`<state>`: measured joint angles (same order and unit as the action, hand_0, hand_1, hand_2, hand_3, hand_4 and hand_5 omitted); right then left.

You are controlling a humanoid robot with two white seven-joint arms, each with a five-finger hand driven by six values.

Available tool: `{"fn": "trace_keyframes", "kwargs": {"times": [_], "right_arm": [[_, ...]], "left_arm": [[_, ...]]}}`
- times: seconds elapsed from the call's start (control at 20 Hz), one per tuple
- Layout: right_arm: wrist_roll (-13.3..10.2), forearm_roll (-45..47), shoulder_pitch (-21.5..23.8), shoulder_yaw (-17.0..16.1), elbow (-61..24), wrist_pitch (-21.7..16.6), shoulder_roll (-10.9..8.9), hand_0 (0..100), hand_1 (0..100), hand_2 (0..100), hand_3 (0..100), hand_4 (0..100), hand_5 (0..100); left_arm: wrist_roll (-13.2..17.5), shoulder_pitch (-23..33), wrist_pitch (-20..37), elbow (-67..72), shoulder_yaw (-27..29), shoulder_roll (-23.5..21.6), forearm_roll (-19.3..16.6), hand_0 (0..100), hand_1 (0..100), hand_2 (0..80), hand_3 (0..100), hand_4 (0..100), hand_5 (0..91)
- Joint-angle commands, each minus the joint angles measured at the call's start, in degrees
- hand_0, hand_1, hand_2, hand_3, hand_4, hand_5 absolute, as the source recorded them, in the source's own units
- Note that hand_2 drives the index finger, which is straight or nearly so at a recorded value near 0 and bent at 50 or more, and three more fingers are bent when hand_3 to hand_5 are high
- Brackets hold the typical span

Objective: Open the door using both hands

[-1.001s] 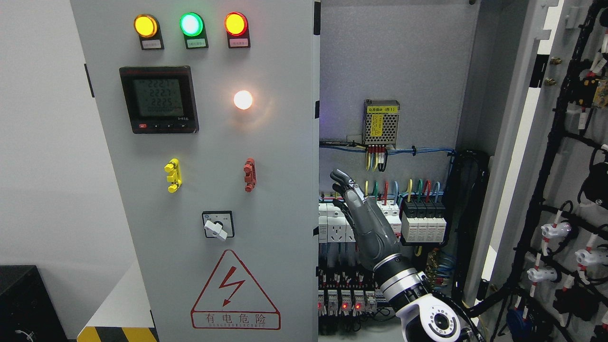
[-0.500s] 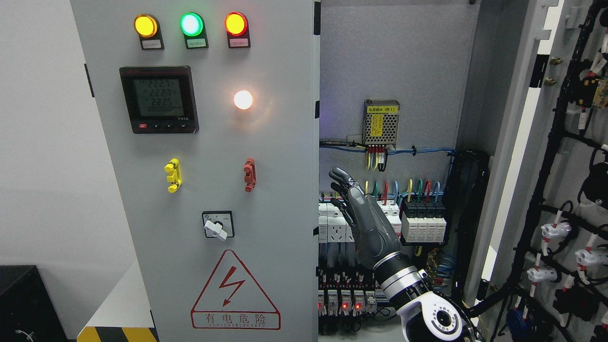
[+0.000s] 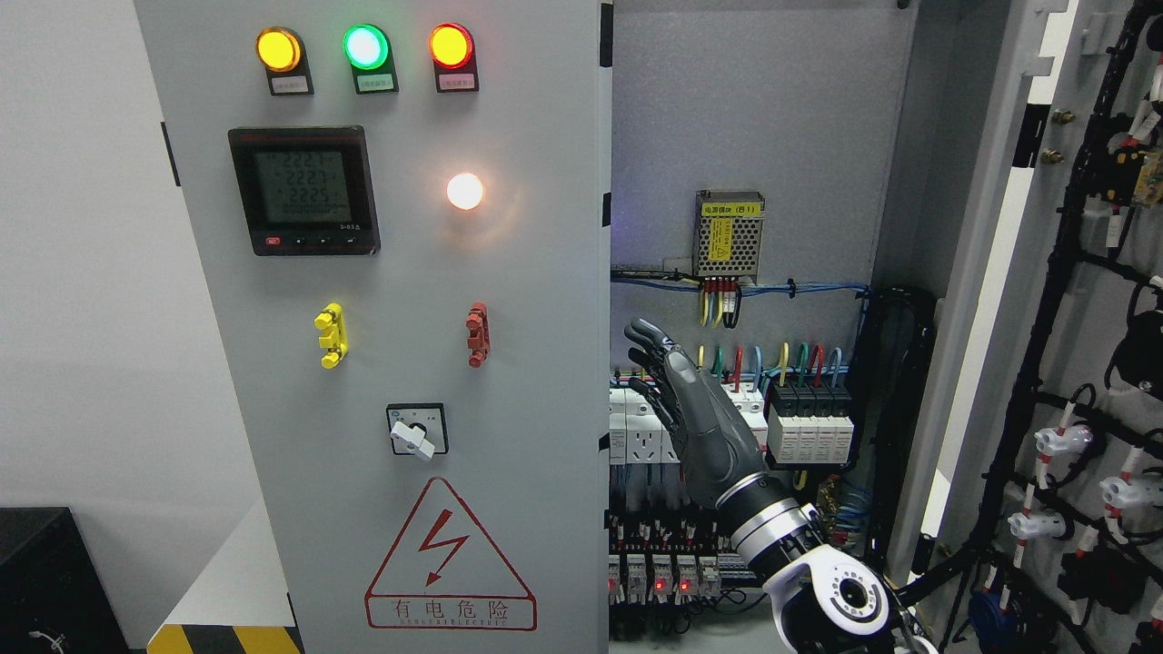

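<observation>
the right hand (image 3: 695, 409) rises from the lower right to the middle of the frame, fingers extended and loosely spread, holding nothing, just right of the closed left door (image 3: 382, 327)'s edge; whether it touches that edge is unclear. the right door (image 3: 1072, 300) stands swung open at far right, baring the breakers (image 3: 809, 422).

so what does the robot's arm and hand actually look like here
Only the right hand shows. It has a dark grey, smooth moulded back and black jointed fingers. The wrist is banded in black and silver rings. Below it the forearm is a glossy white shell with a round black and silver disc set in it.
</observation>
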<state>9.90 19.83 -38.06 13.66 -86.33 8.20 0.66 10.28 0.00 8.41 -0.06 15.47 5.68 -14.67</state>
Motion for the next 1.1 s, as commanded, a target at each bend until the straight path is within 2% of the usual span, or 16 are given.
{"fn": "trace_keyframes", "kwargs": {"times": [0.0, 0.25, 0.4, 0.55, 0.7, 0.8, 1.05], "right_arm": [[0.1, 2.1, -0.4, 0.4, 1.0, 0.5, -0.13, 7, 14, 0, 0, 0, 0], [0.0, 5.7, -1.0, 0.5, 0.9, 1.1, -0.39, 7, 14, 0, 0, 0, 0], [0.1, 6.9, -1.2, 0.5, 1.0, 2.2, -1.53, 7, 14, 0, 0, 0, 0], [0.1, 8.3, -1.6, 1.0, 1.3, 2.2, -1.80, 7, 14, 0, 0, 0, 0], [0.3, 8.6, -1.6, 1.5, 1.1, 2.2, -3.29, 7, 14, 0, 0, 0, 0], [2.1, 8.6, -1.6, 1.5, 1.2, 2.3, -3.47, 7, 14, 0, 0, 0, 0], [2.3, 8.6, -1.7, 1.4, 2.1, 2.9, -3.56, 7, 14, 0, 0, 0, 0]], "left_arm": [[0.0, 0.5, 0.0, -1.2, 0.3, 0.1, 0.1, 12, 56, 0.0, 0, 0, 0.0], [0.0, 0.5, -0.1, -1.2, 0.3, 0.1, 0.0, 12, 56, 0.0, 0, 0, 0.0], [0.0, 0.5, -0.1, -1.2, 0.3, 0.1, 0.0, 12, 56, 0.0, 0, 0, 0.0], [0.0, 0.5, 0.0, -1.2, 0.3, 0.1, 0.0, 12, 56, 0.0, 0, 0, 0.0], [0.0, 0.5, 0.0, -1.2, 0.3, 0.1, 0.0, 12, 56, 0.0, 0, 0, 0.0], [0.0, 0.5, 0.0, -1.2, 0.3, 0.1, 0.0, 12, 56, 0.0, 0, 0, 0.0], [0.0, 0.5, 0.0, -1.2, 0.3, 0.1, 0.1, 12, 56, 0.0, 0, 0, 0.0]]}}
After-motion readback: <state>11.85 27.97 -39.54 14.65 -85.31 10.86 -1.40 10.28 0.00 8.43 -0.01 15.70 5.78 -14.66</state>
